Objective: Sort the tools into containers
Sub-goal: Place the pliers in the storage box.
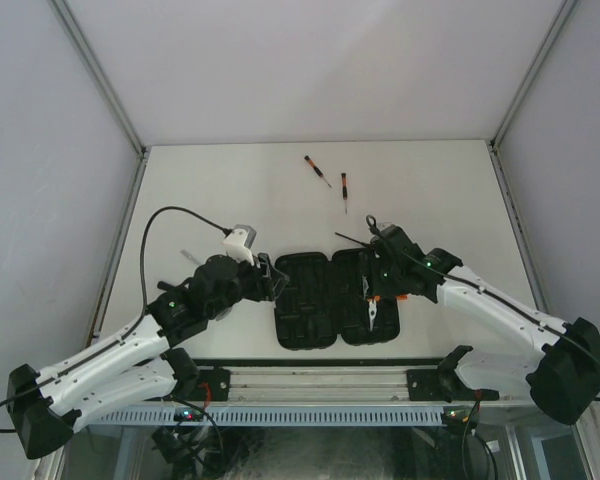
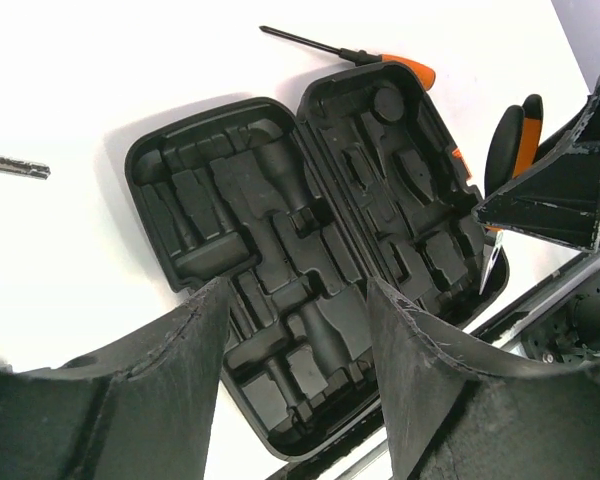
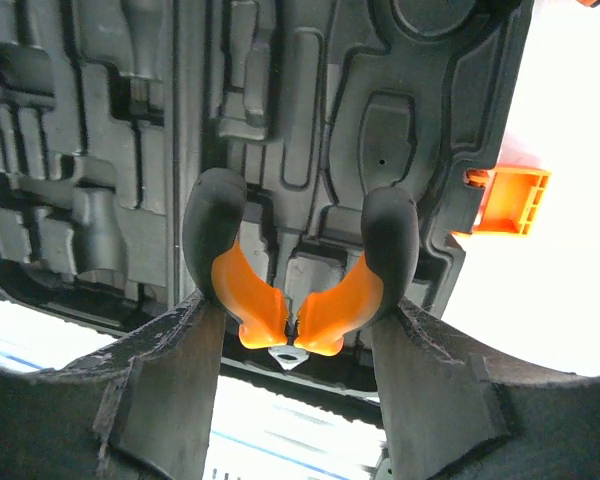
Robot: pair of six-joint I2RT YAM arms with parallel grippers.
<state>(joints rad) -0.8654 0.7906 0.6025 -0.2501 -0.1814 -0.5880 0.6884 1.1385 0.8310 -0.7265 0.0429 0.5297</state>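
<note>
Barely started, I'd say. The black ribbed plastic tool case (image 1: 305, 300) lay open on the white table (image 1: 230, 190), and its slots looked empty. The right fingers (image 3: 160, 400) were clamped on the orange-and-black pliers (image 3: 325, 305) above its right half. The left fingers (image 2: 170, 380) were apart, holding nothing. One thin orange-handled screwdriver (image 1: 317, 170) and a second screwdriver (image 1: 344, 190) waited well beyond the case.

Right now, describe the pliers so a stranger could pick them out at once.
Find the open black case at the near edge of the table. Over its right half, the right end effector grips the pliers. Unlike the thin straight screwdrivers farther back, they have two curved black-and-orange handles.
</note>
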